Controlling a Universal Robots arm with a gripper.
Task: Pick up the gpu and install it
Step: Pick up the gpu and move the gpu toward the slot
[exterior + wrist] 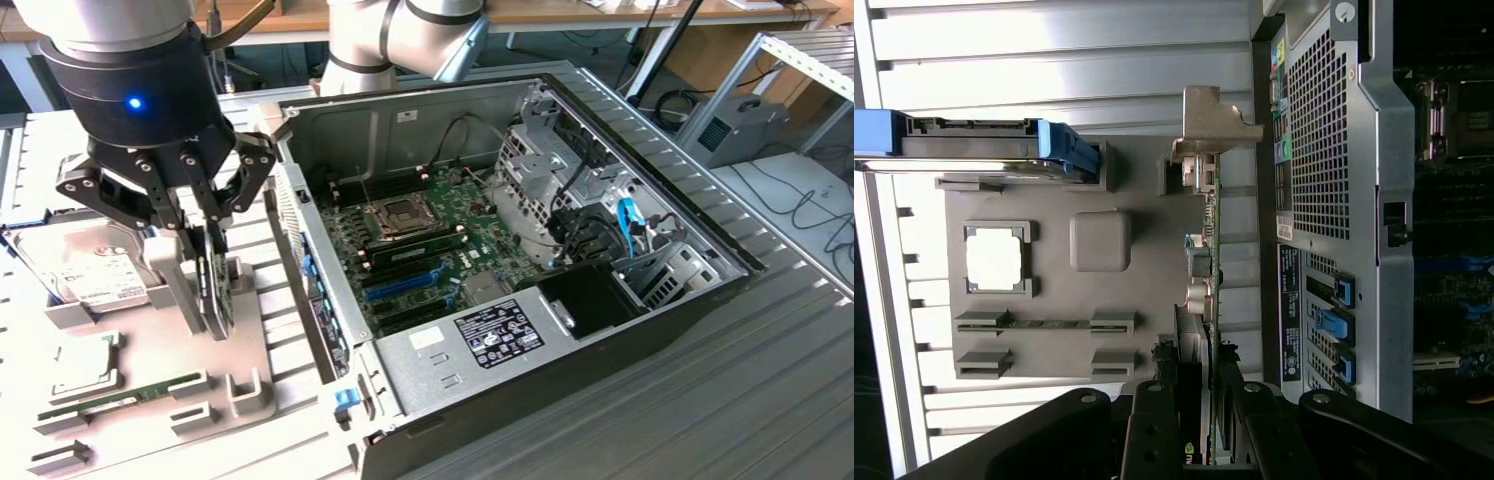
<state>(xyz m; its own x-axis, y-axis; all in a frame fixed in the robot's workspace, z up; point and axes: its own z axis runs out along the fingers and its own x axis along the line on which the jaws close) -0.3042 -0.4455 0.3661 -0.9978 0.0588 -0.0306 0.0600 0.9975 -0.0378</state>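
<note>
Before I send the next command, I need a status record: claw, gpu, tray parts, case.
claw: shut on the gpu, over the parts tray
gpu: upright on edge, metal bracket at one end
lift: cannot tell whether it is clear of the tray
hard drive: on the tray, beside the claw
memory stick: lying in its tray holder
computer case: side open, motherboard exposed, next to the tray
</note>
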